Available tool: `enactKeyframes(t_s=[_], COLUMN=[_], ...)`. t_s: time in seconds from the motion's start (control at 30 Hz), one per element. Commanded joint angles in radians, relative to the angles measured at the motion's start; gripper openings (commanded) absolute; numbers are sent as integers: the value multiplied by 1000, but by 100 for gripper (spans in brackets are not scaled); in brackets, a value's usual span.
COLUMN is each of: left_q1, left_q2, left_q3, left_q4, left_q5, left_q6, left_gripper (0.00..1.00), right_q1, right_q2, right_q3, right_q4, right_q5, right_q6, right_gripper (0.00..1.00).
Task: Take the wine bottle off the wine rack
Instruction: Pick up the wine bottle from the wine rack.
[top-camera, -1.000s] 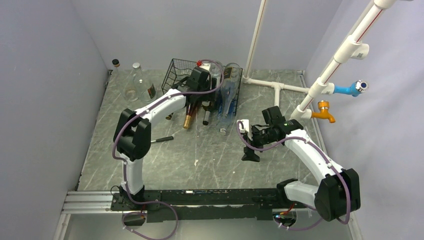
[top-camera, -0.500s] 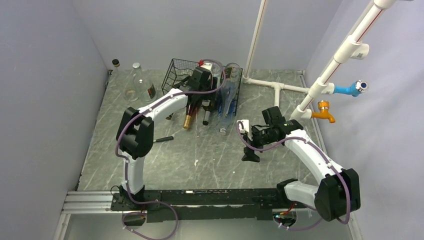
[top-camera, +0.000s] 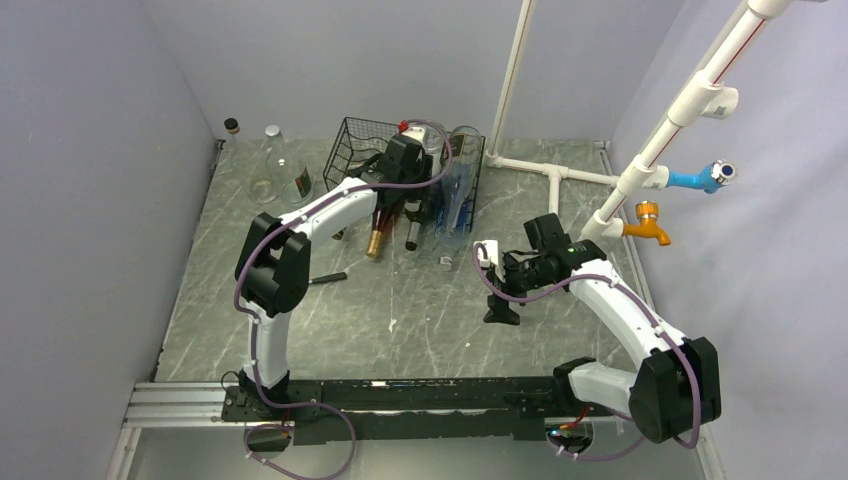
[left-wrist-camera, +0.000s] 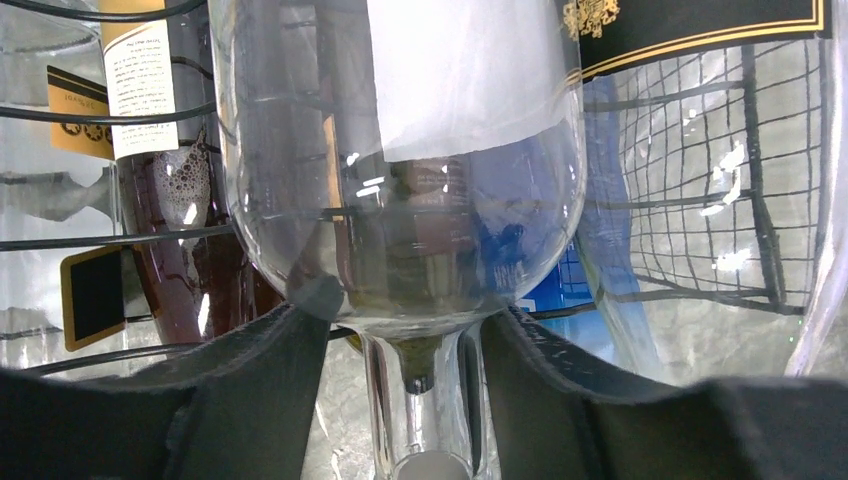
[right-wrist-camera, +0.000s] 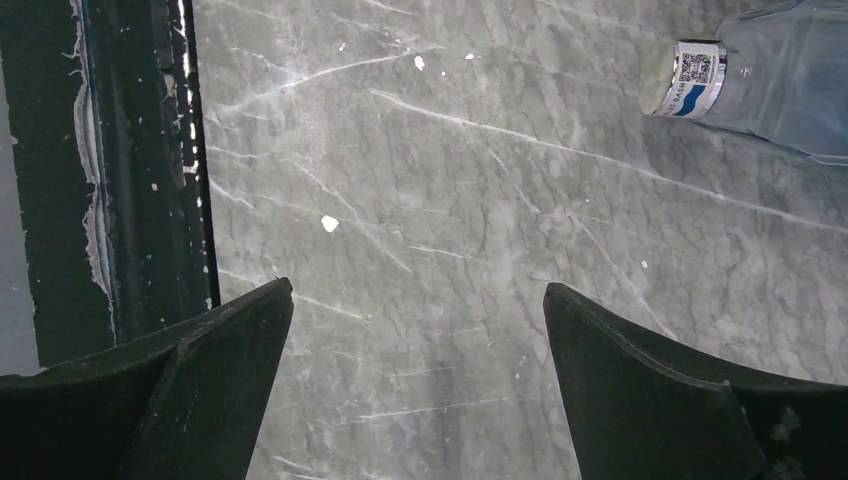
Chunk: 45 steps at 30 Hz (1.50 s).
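Note:
The black wire wine rack (top-camera: 358, 140) stands at the back of the table with several bottles lying in it. My left gripper (top-camera: 400, 163) is over the rack. In the left wrist view a clear glass bottle (left-wrist-camera: 400, 170) with a white label fills the frame. Its neck (left-wrist-camera: 415, 410) runs down between my left gripper's (left-wrist-camera: 410, 308) fingers (left-wrist-camera: 250, 400). The jaws are apart, their tips at the bottle's shoulder, with a gap on the left of the neck. My right gripper (top-camera: 498, 305) is open and empty over bare table (right-wrist-camera: 417, 288).
A dark bottle with a gold foil neck (top-camera: 377, 236), another dark bottle (top-camera: 412, 226) and a blue-tinted clear bottle (top-camera: 455, 200) stick out of the rack. A clear bottle (top-camera: 270, 165) and a small dark-capped one (top-camera: 232, 127) stand at the back left. White pipes (top-camera: 545, 170) run at the right.
My left arm has reached slightly further in over the rack. The right arm has not moved.

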Motion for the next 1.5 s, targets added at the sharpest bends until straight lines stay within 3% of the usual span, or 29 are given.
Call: enactKeyframes(t_s=[0.0,0.17,0.27,1.47], left_q1=[-2,-2,-2,15], left_q2=[10,-17,-53,-376], left_q3=[19,-1,-20,-288], left_q4=[9,33,57,420], left_q5=[-18,-42,-47,-99], left_q6=[11,9,17,89], left_gripper=[55,29,1,0], right_q1=[-3,-6,-8,-20], right_q2=[-26,-29,-32,-43], right_q3=[1,1,1,-1], right_q4=[20,20,19,9], right_q5=[-4,-3,-5,-22], right_q6=[-2,-2,-3,-15], right_gripper=[100,100,100,100])
